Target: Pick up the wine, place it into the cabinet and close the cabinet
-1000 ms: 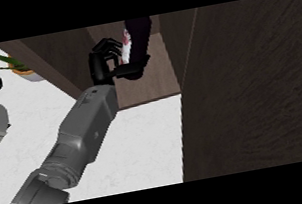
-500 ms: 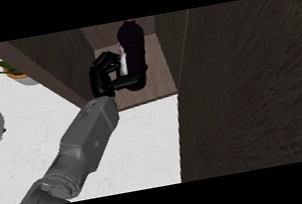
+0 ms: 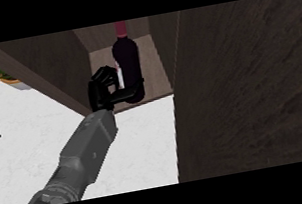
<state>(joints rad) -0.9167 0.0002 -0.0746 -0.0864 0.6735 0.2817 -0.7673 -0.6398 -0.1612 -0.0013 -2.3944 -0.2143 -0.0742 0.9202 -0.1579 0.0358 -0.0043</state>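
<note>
One wine (image 3: 126, 57) | dark, red neck, upright in cabinet (image 3: 49, 66) | left hand (image 3: 106, 89) gripping base

**Dark glass wine bottle** (image 3: 125, 52), dark red capped neck: upright inside the open compartment, over its lighter brown floor, lower body clasped by the curled fingers of the black left hand (image 3: 107, 89).

**Dark brown wooden cabinet** (image 3: 50, 66): open, its door (image 3: 255, 80) swung out at the view's right.
</note>
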